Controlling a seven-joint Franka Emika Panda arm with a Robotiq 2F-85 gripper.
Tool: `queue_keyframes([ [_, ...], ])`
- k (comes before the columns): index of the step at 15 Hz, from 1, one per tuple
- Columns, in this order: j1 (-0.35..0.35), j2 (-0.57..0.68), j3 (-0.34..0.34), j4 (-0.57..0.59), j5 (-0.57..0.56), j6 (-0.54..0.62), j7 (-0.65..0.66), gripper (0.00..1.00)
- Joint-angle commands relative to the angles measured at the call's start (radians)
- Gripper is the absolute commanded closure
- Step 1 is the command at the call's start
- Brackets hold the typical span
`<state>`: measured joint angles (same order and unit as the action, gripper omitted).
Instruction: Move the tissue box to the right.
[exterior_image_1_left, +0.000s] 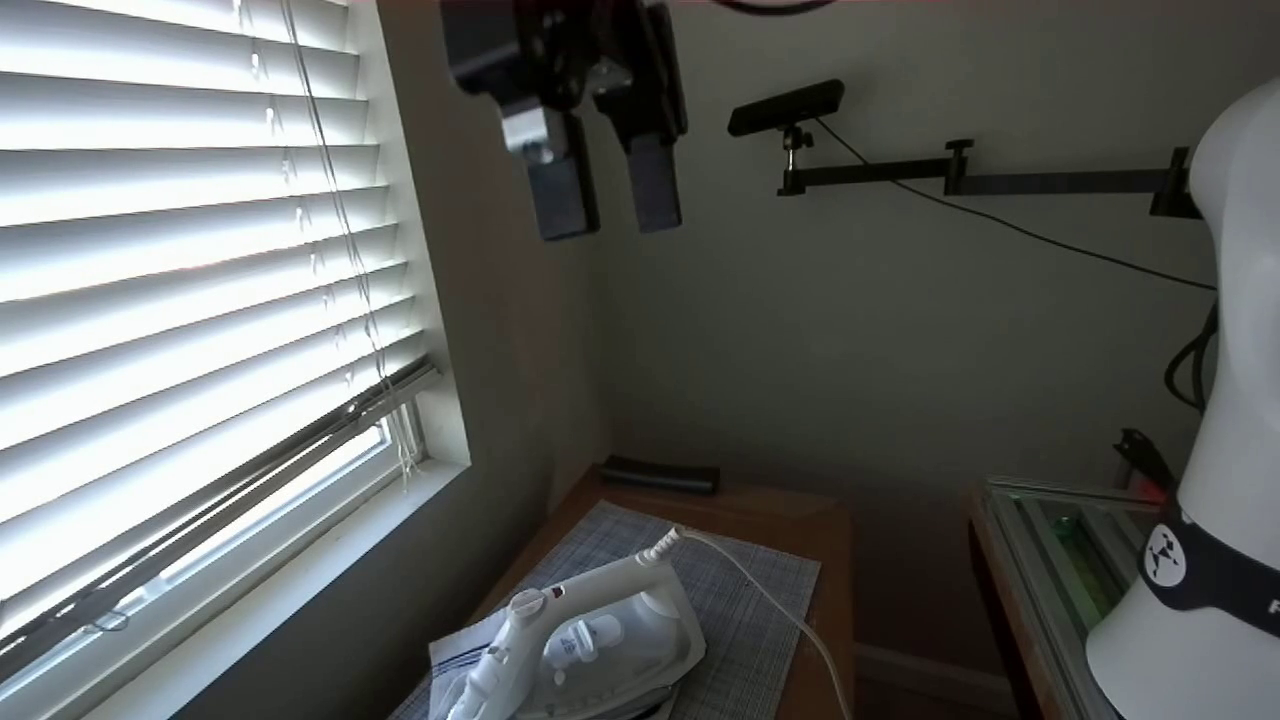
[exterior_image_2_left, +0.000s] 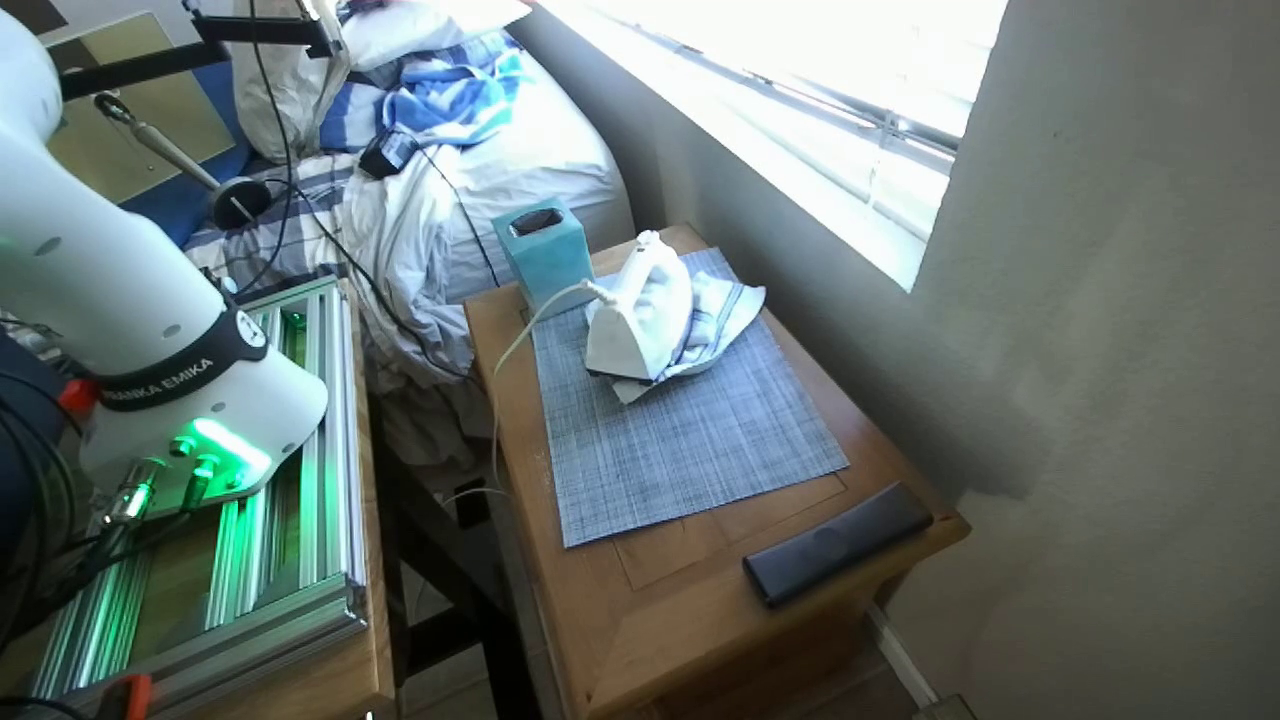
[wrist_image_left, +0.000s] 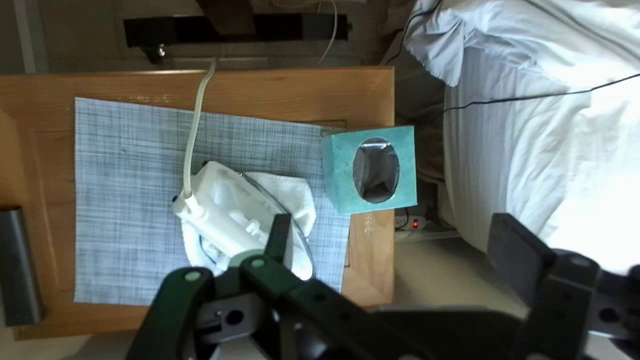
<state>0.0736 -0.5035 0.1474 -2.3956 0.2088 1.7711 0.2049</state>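
Wrist view shows you the end effector (wrist_image_left: 392, 230) with its two dark fingers (wrist_image_left: 517, 255) set wide apart, the end of the brown wooden counter (wrist_image_left: 370, 280) visible through the gap. Straight ahead of that gap, just past the fingertips as you look, is the teal, straight-sided tissue box (wrist_image_left: 345, 175), standing upright with its oval opening facing up. It is apart from both fingers, nearer the one at this view's left, and stands at the end of the counter near the white-sheeted bed (wrist_image_left: 525, 125).

Beyond the finger at this view's left, you see the white plastic clothes iron (wrist_image_left: 220, 220), which that finger partly hides. The iron rests on a rumpled white cloth with blue stripes (wrist_image_left: 297, 200), over the grey-blue woven placemat (wrist_image_left: 130, 225), and its pale cord (wrist_image_left: 194, 135) runs out past the counter's edge, away from the end effector. Farthest out on that same side of the end effector lies the long black bar (wrist_image_left: 20, 270).

In an exterior view, you have the end effector high above the iron and the counter, touching neither, with the white slatted window blinds (exterior_image_1_left: 200, 220) beside it.
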Motion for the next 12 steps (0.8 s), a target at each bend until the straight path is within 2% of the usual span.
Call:
queue_keyframes([
  [1, 0.001, 0.132, 0.005, -0.029, 0.030, 0.036, 0.040, 0.00],
  [4, 0.005, 0.219, 0.007, -0.011, 0.031, 0.015, 0.092, 0.00],
  [5, 0.007, 0.169, 0.001, -0.040, 0.007, 0.020, 0.061, 0.00],
  [10, 0.008, 0.221, 0.001, -0.023, 0.007, 0.021, 0.078, 0.00],
  [12, 0.009, 0.295, -0.005, -0.017, 0.038, 0.043, 0.060, 0.00],
])
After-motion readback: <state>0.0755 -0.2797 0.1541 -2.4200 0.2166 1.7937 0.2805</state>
